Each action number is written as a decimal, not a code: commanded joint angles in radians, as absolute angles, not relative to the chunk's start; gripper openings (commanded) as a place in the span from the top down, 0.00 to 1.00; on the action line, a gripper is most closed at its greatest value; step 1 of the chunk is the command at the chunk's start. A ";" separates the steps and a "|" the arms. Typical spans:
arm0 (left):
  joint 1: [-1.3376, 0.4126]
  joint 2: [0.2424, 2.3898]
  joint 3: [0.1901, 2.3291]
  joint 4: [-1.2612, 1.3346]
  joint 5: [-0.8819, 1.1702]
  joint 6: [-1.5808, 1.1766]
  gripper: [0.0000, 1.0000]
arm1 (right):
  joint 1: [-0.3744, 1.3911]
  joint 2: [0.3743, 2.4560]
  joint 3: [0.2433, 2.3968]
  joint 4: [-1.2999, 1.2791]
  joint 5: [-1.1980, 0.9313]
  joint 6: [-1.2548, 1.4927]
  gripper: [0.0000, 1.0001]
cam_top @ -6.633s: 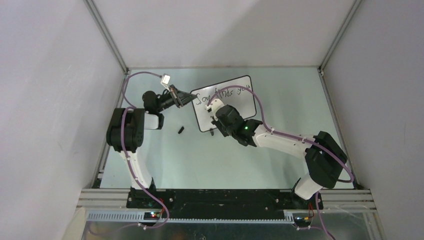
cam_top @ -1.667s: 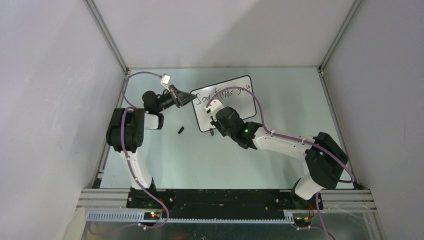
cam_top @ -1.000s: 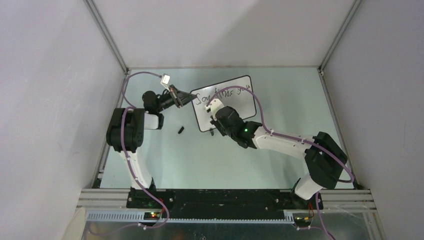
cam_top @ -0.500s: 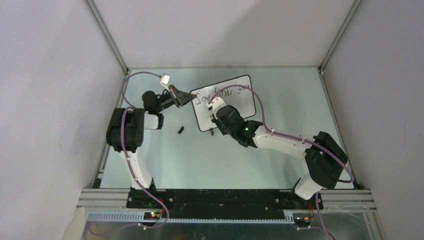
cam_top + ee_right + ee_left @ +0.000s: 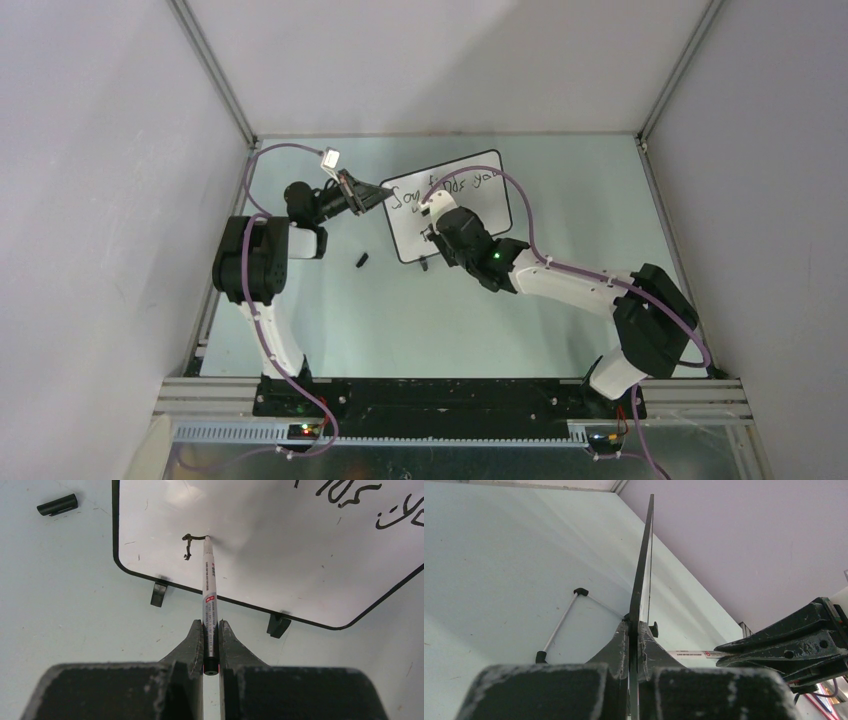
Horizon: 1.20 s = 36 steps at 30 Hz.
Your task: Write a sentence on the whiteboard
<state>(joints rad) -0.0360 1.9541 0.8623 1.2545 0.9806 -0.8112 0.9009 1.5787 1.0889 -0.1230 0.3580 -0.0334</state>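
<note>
Top line of sentence (image 5: 350, 495) done; second barely begun, 8 o'clock on whiteboard (image 5: 280, 555). Right claw (image 5: 210, 630) clamps marker pen (image 5: 208, 595); left claw (image 5: 634, 630) pinches board edge.

- The whiteboard (image 5: 482, 207) is stood on the table (image 5: 400, 320), at its far middle.
- Its left edge is clamped in the left gripper (image 5: 634, 630).
- The marker (image 5: 208, 590) is held in the right gripper (image 5: 210, 630), before the whiteboard, with its tip set against the lower left part.
- The sentence (image 5: 445, 188) is placed along the upper edge, above the tip.
- The cap (image 5: 361, 261) is laid on the table, left of the whiteboard's near left corner, apart from it.
</note>
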 commanded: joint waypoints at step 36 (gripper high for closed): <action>-0.028 1.924 0.857 1.287 0.994 -0.769 1.00 | 0.908 1.475 1.021 -0.062 0.356 -0.058 1.00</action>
